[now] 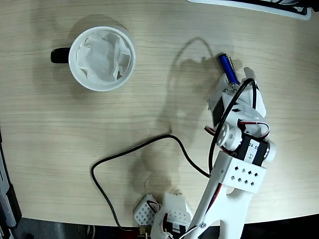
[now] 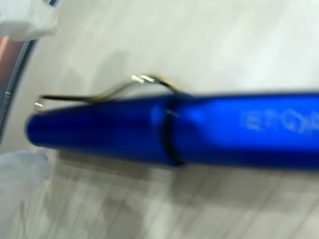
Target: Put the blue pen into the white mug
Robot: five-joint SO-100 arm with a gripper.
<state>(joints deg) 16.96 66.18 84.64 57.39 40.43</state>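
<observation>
The white mug [image 1: 132,59] stands at the upper left of the fixed view, its black handle [image 1: 60,55] pointing left and crumpled white tissue [image 1: 102,56] lining the inside. Far to its right, the blue pen [image 1: 227,64] sticks out up-left from my gripper [image 1: 234,79], which is open; the fingertips show on either side of the pen. In the wrist view the blue pen [image 2: 174,132] fills the frame crosswise, blurred, with its gold clip [image 2: 114,89] on top and wood table behind it.
A black cable [image 1: 149,144] loops across the table between the arm's base and the wrist. A white-edged dark object [image 1: 259,6] lies along the top right edge. Bare wood separates the pen from the mug.
</observation>
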